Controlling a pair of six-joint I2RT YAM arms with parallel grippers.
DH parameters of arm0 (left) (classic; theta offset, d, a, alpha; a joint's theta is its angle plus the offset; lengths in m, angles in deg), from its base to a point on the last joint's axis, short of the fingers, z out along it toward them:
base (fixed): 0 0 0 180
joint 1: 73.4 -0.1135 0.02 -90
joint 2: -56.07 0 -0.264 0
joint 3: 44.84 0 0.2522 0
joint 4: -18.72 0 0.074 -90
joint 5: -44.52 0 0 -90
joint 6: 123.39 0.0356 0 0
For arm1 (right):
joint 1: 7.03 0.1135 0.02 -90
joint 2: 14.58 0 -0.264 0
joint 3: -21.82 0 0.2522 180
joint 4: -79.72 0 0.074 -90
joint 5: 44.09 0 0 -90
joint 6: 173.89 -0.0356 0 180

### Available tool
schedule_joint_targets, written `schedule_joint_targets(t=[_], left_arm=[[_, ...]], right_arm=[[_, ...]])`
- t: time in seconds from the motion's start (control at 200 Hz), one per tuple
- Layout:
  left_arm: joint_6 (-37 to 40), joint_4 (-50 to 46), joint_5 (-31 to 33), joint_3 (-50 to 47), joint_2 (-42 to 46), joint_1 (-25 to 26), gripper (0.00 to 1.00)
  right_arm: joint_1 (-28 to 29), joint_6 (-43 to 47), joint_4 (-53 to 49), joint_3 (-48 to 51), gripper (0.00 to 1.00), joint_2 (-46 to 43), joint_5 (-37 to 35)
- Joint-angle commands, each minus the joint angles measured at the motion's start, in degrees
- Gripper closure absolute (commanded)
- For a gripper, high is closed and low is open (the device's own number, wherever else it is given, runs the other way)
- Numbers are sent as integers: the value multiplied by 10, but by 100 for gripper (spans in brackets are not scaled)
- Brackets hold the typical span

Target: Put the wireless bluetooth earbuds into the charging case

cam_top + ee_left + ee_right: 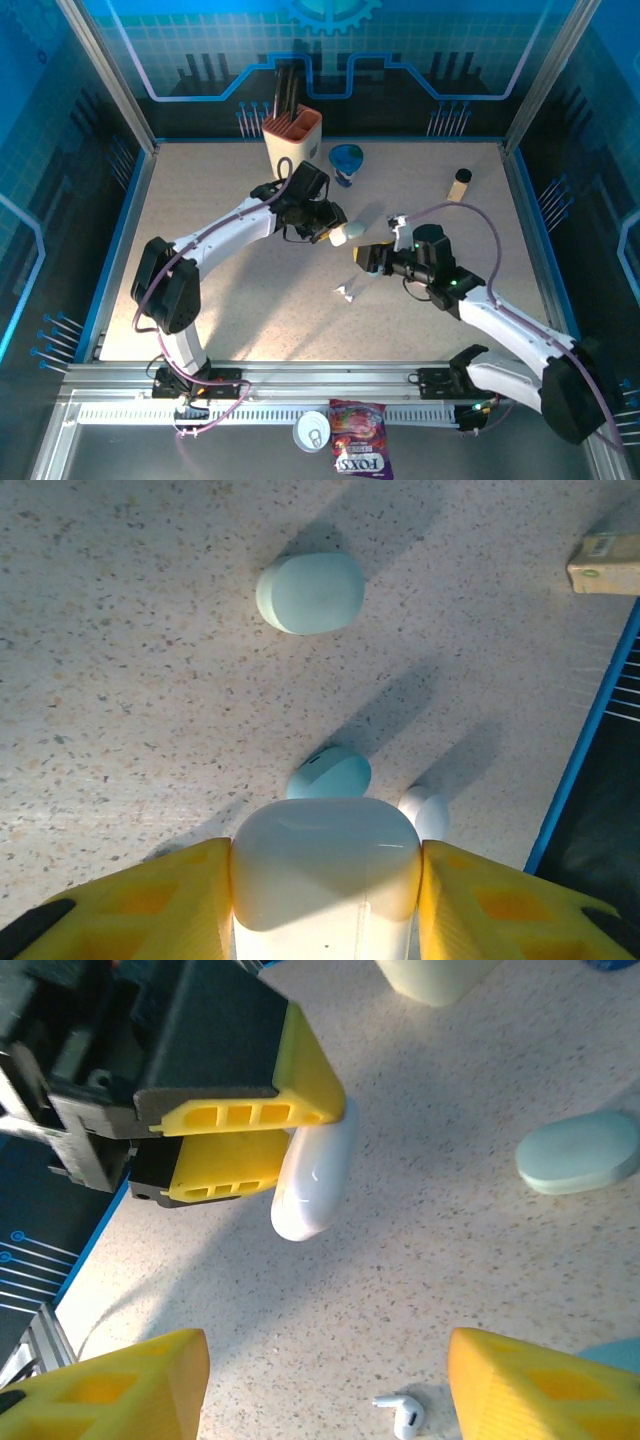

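Here we see the left end effector [325,855] holding 1 white case [325,880], the right end effector [330,1385] wide open near that case.

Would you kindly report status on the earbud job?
Left gripper shut on white pebble-shaped case. Right gripper open beside that case. Pale teal case lies nearby.

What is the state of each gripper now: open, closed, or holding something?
Left gripper: closed on the white case.
Right gripper: open, holding nothing.
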Motion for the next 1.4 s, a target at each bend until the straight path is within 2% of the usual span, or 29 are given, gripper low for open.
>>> schedule_joint_targets(t=[0.0,0.18,0.41,0.715,0.89,0.96,1.026,1.191,1.276,1.396], left_arm=[[-15,17,-25,-13,28,-2,54],[-13,22,-27,-21,41,-2,54],[-13,28,-32,-27,49,-3,54],[-8,38,-32,-42,59,-6,55],[-11,53,-34,-57,71,-11,53],[-10,57,-33,-62,76,-13,49],[-11,71,-28,-72,85,-13,41],[15,129,11,-116,132,-16,1],[54,179,19,-147,170,-22,1],[160,301,-2,-221,233,-31,1]], right_arm=[[22,-19,60,-41,35,33,-14],[28,-40,96,-55,36,81,-5],[29,-62,134,-70,44,129,21],[28,-58,135,-74,74,142,26],[27,-46,131,-73,84,141,36],[25,-42,131,-70,85,138,36],[23,-35,130,-68,85,135,36],[14,5,102,-58,85,116,35],[4,44,75,-53,85,101,42],[-14,115,-1,-54,86,68,58]])
